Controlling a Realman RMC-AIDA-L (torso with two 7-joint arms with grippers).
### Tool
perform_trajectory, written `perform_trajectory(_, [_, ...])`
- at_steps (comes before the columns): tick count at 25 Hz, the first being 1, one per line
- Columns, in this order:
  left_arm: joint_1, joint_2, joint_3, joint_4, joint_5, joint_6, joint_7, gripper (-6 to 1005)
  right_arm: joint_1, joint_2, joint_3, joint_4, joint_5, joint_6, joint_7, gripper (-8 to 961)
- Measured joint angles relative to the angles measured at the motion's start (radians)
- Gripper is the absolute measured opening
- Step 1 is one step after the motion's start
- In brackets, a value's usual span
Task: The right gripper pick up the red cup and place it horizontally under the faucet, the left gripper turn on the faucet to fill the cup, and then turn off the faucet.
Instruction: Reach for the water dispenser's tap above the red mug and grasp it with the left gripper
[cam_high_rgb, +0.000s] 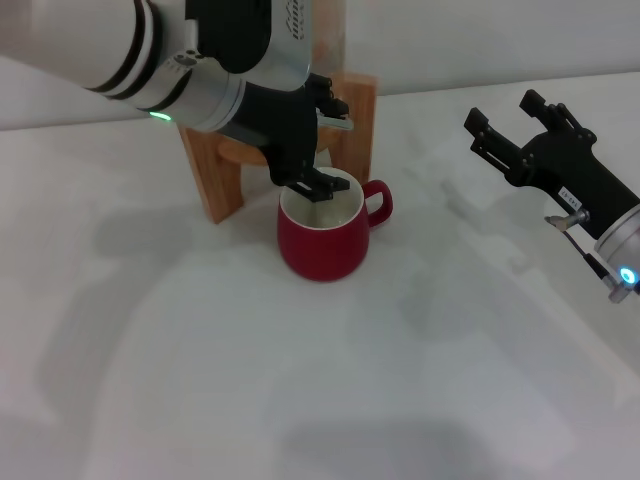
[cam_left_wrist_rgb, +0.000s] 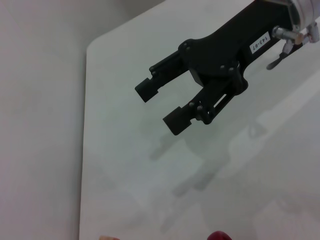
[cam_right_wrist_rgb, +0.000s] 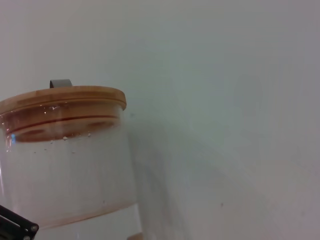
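The red cup (cam_high_rgb: 320, 238) stands upright on the white table, its handle (cam_high_rgb: 379, 203) pointing right, directly in front of the wooden stand (cam_high_rgb: 213, 172). My left gripper (cam_high_rgb: 312, 145), on the arm with the green light, hovers over the cup's rim at the faucet. Only a thin chrome lever (cam_high_rgb: 337, 123) of the faucet shows; the rest is hidden behind the gripper. My right gripper (cam_high_rgb: 497, 128) is off to the right of the cup, raised, open and empty. It also appears in the left wrist view as the right gripper (cam_left_wrist_rgb: 159, 106). A sliver of the red cup (cam_left_wrist_rgb: 220, 236) shows there too.
The glass jar (cam_right_wrist_rgb: 65, 175) with a wooden lid (cam_right_wrist_rgb: 62, 97) fills part of the right wrist view, with liquid low in it. White table surface (cam_high_rgb: 300, 380) stretches in front of the cup and between the cup and the right arm.
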Motion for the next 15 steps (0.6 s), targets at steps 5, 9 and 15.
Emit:
perform_trajectory(5, [0.003,0.002,0.0,0.012,0.001,0.01,-0.007,830,0.0,0.0,0.0,0.0,0.0,0.0,-0.001,873])
perform_trajectory(9, [0.01,0.002,0.0,0.025,0.005,0.016,-0.013,831,0.001,0.0,0.0,0.0,0.0,0.0,-0.002,872])
perform_trajectory(15, [0.012,0.002,0.0,0.03,0.011,0.024,-0.016,831,0.002,0.0,0.0,0.0,0.0,0.0,-0.002,872])
